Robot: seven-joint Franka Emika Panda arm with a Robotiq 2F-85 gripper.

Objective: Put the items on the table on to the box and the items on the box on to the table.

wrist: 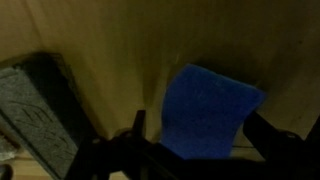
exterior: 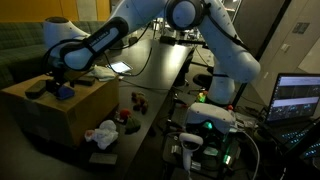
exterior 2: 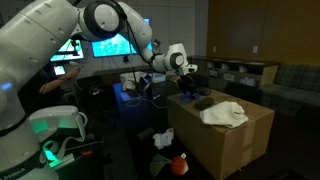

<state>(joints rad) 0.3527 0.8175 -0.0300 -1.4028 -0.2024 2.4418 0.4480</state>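
Note:
The brown cardboard box [exterior: 70, 112] [exterior 2: 230, 145] stands on the dark table [exterior: 150, 75]. A blue, sponge-like item [wrist: 212, 108] [exterior: 65, 93] lies on the box top. My gripper [wrist: 203, 135] [exterior: 62, 82] [exterior 2: 188, 86] hangs just above it, open, with one finger on each side of the blue item and neither touching it. A dark grey flat item [wrist: 35, 112] [exterior: 36, 92] [exterior 2: 203, 103] lies on the box next to it. In an exterior view, a white cloth [exterior 2: 224, 114] also rests on the box.
Beside the box, low down, lie a crumpled white cloth [exterior: 103, 133] [exterior 2: 163, 138] and small red items [exterior: 128, 116] [exterior 2: 180, 163]. Lit monitors [exterior 2: 108, 47] stand at the back and a laptop [exterior: 297, 98] at the side. Cables run along the table.

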